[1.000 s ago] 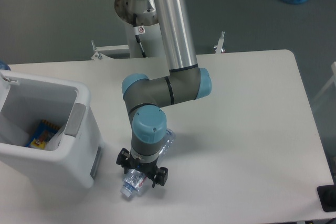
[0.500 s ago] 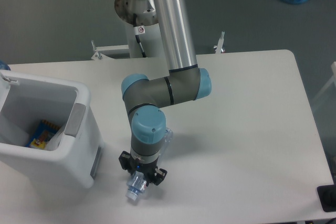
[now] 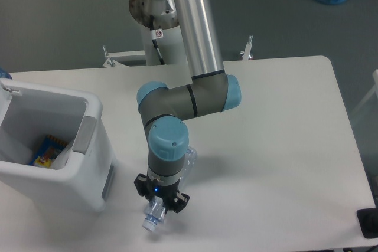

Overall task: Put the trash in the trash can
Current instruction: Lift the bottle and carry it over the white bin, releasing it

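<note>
The crushed clear plastic bottle is in my gripper, near the table's front edge. Its capped end sticks out below the fingers and its clear body shows behind my wrist at the right. The gripper is shut on the bottle and points straight down. The white trash can with a grey handle panel stands to the left, apart from the gripper. The crumpled plastic wrapper does not show.
A colourful package lies at the bottom of the trash can. The white table stretches to the right. A black object sits at the table's front right corner.
The gripper's fingers have closed in on the bottle. The bottle's front end has swung slightly to the right and lifted a little, and the wrist has shifted slightly right.
</note>
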